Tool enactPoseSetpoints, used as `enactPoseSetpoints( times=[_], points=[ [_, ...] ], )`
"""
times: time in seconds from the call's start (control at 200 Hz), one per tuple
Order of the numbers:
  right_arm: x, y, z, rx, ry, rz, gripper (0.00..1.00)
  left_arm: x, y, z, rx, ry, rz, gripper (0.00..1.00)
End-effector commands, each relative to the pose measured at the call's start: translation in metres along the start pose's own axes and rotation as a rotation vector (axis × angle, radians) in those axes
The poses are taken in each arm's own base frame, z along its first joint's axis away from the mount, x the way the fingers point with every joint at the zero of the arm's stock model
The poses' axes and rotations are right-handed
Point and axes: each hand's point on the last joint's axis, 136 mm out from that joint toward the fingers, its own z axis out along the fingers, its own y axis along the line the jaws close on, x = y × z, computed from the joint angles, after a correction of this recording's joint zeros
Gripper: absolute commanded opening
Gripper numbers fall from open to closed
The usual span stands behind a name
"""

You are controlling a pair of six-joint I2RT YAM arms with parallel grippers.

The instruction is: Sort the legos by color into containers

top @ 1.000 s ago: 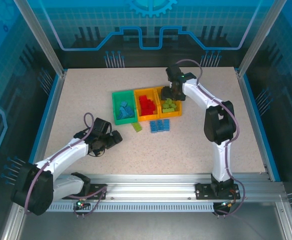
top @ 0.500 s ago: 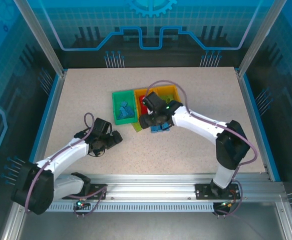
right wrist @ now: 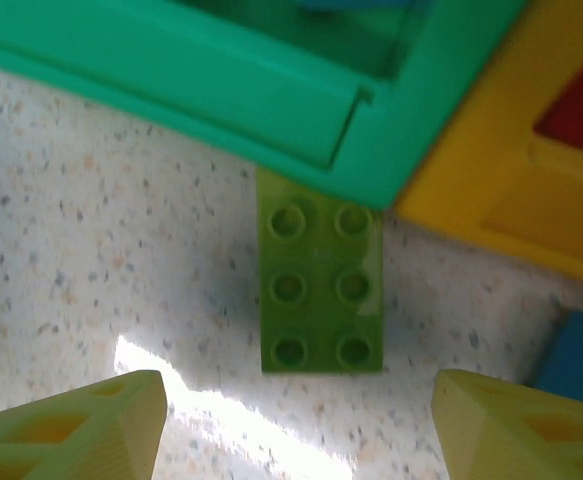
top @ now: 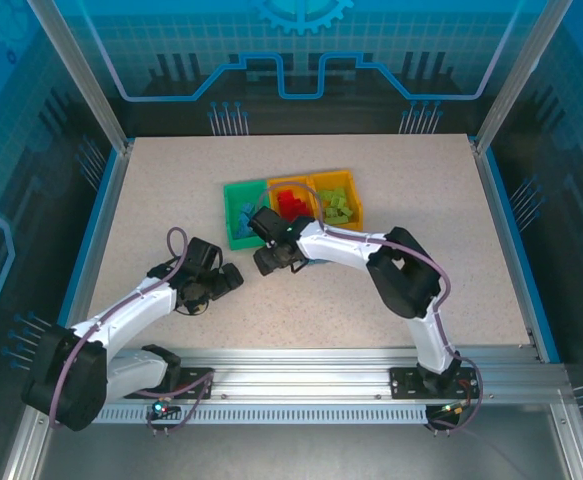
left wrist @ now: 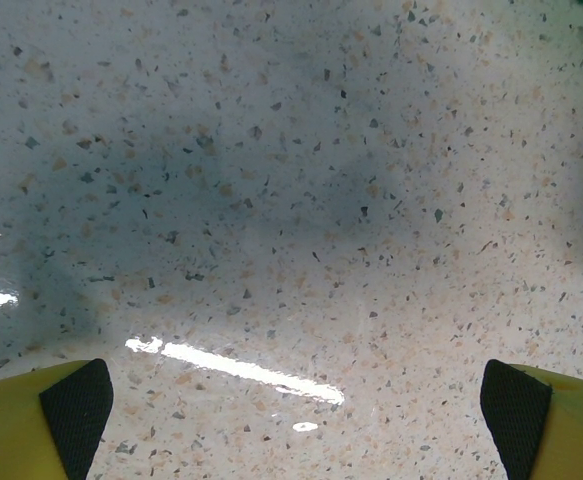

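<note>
Speckled beige table (top: 151, 200), blue-panel enclosure (top: 21, 150) on aluminium frame (top: 76, 75). Right arm (top: 401, 285) reaches left across the table. Right gripper (right wrist: 296, 425) points down, jaws apart, gripping nothing. Lime brick (right wrist: 321, 285) lies flat just ahead, at green bin (right wrist: 271, 90) corner. Red bricks (top: 291, 203) in middle orange bin (top: 293, 181). Left arm (top: 131, 305) low, left gripper (top: 229, 277) released over bare table.

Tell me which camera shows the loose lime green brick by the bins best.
Right wrist: the lime green brick lies flat, six studs up, at the corner of the green bin, ahead of the open right claw. In the top external view that claw covers it. The left wrist camera faces speckled tabletop.
</note>
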Motion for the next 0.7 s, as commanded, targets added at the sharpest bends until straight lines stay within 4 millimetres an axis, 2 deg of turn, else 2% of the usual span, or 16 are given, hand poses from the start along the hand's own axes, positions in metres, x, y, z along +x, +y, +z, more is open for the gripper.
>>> enactPoseSetpoints(
  times=[0.0, 0.175, 0.395, 0.495, 0.695],
  points=[
    [-0.007, 0.0, 0.008, 0.042, -0.005, -0.028, 0.7, 0.004, 0.008, 0.0, -0.014, 0.011, -0.008, 0.99],
    [-0.009, -0.003, 0.023, 0.076, 0.033, -0.048, 0.66, 0.004, 0.008, 0.0, -0.017, 0.012, -0.005, 0.99],
    [0.012, -0.007, 0.035, 0.091, 0.101, -0.061, 0.41, 0.004, 0.01, 0.0, -0.018, 0.01, -0.009, 0.99],
    [0.024, -0.006, 0.031, 0.094, 0.122, -0.06, 0.34, 0.004, 0.01, 0.0, -0.019, 0.008, -0.009, 0.99],
    [0.048, 0.007, 0.008, 0.057, 0.16, -0.042, 0.25, 0.004, 0.01, 0.001, -0.018, 0.009, -0.013, 0.99]
  ],
)
